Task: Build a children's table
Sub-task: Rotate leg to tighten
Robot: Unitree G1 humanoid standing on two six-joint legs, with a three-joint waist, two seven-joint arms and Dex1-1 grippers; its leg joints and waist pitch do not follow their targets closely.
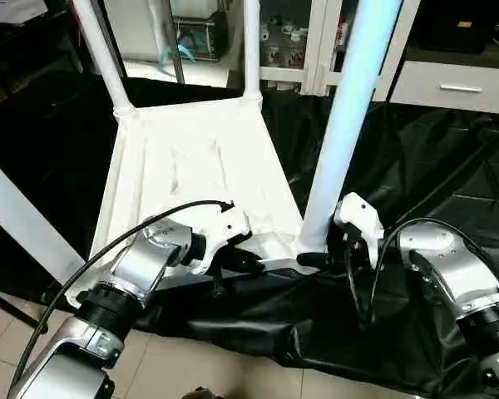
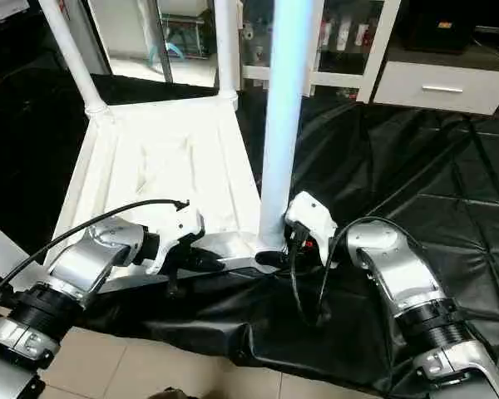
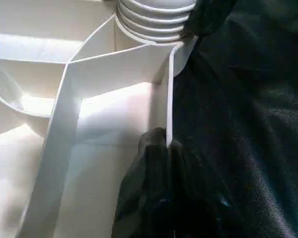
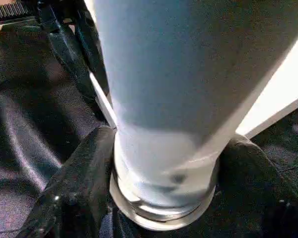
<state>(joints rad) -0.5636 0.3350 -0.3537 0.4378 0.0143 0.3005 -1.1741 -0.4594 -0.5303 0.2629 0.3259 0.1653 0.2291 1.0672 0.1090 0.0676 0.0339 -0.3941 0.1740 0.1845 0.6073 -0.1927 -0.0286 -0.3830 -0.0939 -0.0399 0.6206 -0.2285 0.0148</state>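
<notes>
Left wrist view looks along the left pincer (image 3: 161, 148), whose two black fingers (image 3: 149, 163) are pinched tight on the thin upright rim of the tabletop (image 3: 109, 129), one finger inside the rim and one outside against the black sheet (image 3: 248, 124). Just beyond, white ribs meet at a round threaded corner socket (image 3: 154, 20).

In the right wrist view the right pincer (image 4: 164, 198) stands with one black finger on each side of the base of the near leg (image 4: 188, 89), right above the socket collar. The fingers look to be touching the tube, though I cannot tell whether they press on it firmly, so the grip itself is uncertain.

From the left eye view, the tabletop lies upside down on the black sheet that covers the floor, its ribbed underside facing up. The near leg rises steeply from the near right corner. Two far legs (image 1: 251, 50) stand upright in the far corner sockets, and a fourth leg (image 1: 21, 220) slants out at the near left corner. The left pincer holds the near edge of the tabletop, a little to the left of the near leg; the right pincer reaches to that leg from the right. Beyond the sheet stand white cabinets (image 1: 449, 79) and shelves with small items.
</notes>
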